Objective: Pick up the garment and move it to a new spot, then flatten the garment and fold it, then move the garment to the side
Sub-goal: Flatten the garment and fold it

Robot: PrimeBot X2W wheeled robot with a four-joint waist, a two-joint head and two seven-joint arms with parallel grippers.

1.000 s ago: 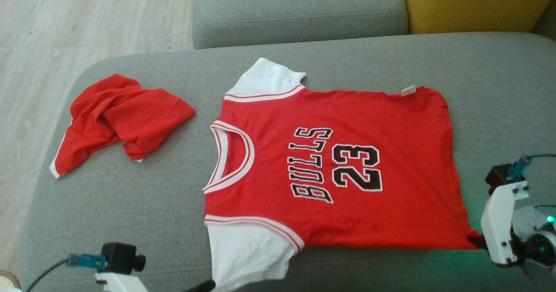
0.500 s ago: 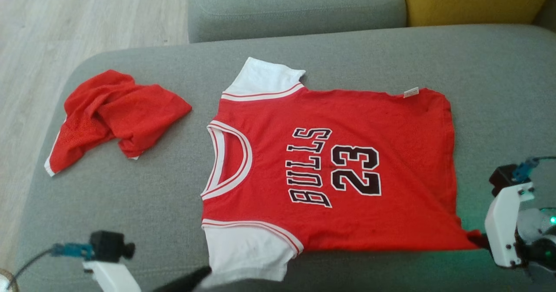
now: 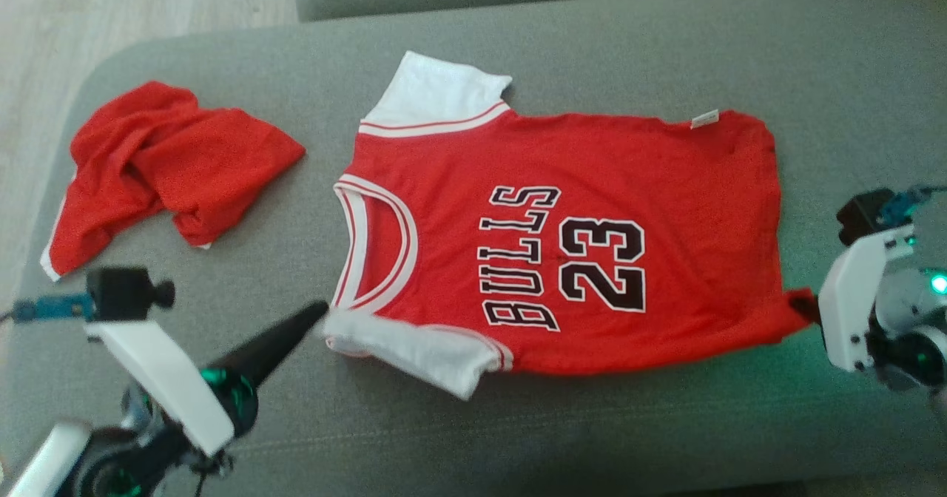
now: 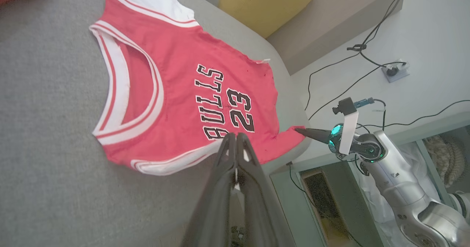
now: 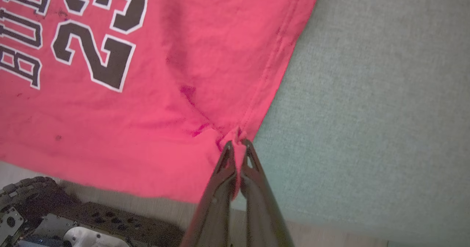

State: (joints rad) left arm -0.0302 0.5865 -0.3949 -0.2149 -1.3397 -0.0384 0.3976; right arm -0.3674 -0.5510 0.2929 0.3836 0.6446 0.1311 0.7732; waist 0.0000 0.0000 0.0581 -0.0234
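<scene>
I see jersey (image 3: 629, 186) spread flat on sofa seat (image 3: 592, 438), BULLS 23 up, collar toward my left; left gripper (image 3: 318, 310) pinched together on white sleeve (image 3: 414, 349) edge; right gripper (image 5: 238, 142) clamped on red hem corner, cloth bunched at tips; crumpled red cloth (image 3: 170, 157) lying apart, left of jersey.

Jersey (image 3: 562, 245) flat on sofa (image 3: 518, 423); left claw (image 3: 314, 310) at sleeve, right claw (image 3: 803, 306) at hem.

Jersey (image 5: 205, 56) beyond right wrist view's top-left edges
</scene>
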